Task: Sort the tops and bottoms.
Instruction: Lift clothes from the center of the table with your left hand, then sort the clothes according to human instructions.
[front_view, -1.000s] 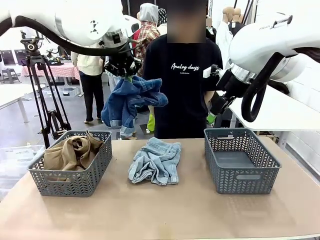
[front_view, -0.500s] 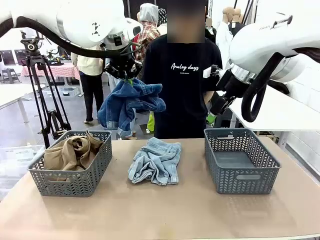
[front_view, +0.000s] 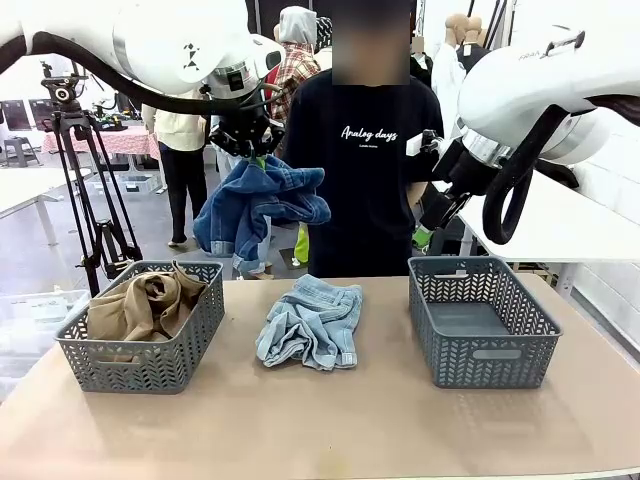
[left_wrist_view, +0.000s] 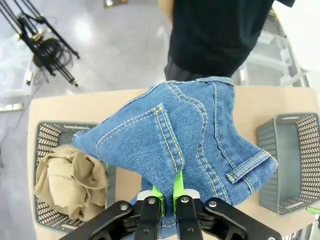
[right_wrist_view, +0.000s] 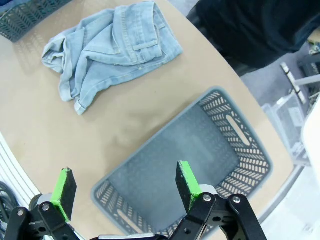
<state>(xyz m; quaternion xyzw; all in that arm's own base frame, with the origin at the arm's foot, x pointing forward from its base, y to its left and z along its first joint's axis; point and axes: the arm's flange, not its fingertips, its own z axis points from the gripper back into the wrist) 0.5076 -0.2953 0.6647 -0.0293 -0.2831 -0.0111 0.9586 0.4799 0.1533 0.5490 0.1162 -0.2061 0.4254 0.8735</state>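
**Inspector:** As the table (front_view: 320, 430) stands, what is sorted?

**Assistant:** Starting from the left: the left basket (front_view: 140, 365) holds the tan shirt (front_view: 145, 303), bunched and lying inside the rim. I judge that as one top filed.

**Inspector:** And in hand?

**Assistant:** The left gripper (left_wrist_view: 167, 192) is clenched on the dark denim (front_view: 262, 205). It hangs in the air, well above the table, between the left basket and the centre. It is not yet placed.

**Inspector:** Centre?

**Assistant:** The pale denim (front_view: 312, 322) lies crumpled on the bare table between the two baskets, and nothing touches it.

**Inspector:** Right side?

**Assistant:** The right basket (front_view: 475, 268) has nothing in it. The right gripper (right_wrist_view: 123, 170) hovers above it with its jaws spread and nothing between them.

**Inspector:** Assessment?

**Assistant:** Early to middle stage. Both bottoms are outstanding, and the right basket is presumably where they go.

**Inspector:** Surroundings and obstructions?

**Assistant:** A tripod (front_view: 85, 180) stands on the floor at the far left, clear of the work. A person (front_view: 370, 170) stands at the far edge, close behind the hanging denim. The right arm hangs over the right basket, so a crossing left arm may crowd it.
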